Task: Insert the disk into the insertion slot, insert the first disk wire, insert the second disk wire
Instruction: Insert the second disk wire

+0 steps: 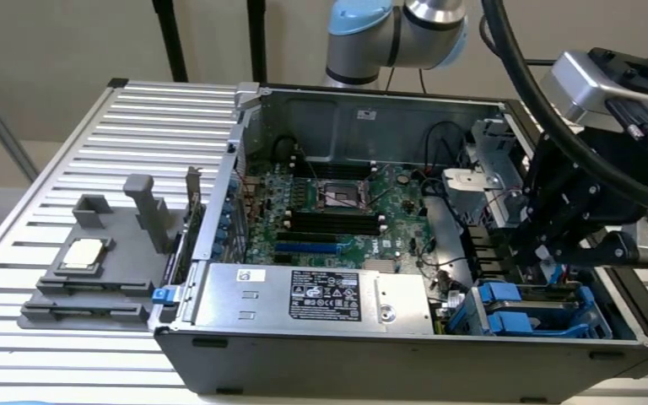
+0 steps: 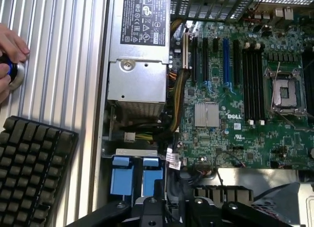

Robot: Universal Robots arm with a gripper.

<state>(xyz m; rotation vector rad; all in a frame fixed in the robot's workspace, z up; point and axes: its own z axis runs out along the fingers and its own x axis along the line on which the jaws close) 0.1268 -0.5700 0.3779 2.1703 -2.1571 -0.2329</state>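
Silver arm (image 1: 434,38) — blue caps (image 1: 360,17), black cables (image 1: 518,72)

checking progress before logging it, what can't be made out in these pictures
Exterior view: insertion slot partly hidden behind the claw; whether it is filled is unclear.
Exterior view: power supply label, print too small to read.
Wrist view: hand cut off by the edge.

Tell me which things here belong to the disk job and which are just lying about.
For the job: insertion slot with blue rails; claw just above it.
Lying about: power-supply box; motherboard; grey fixture holding a chip; keyboard; a person's hand.
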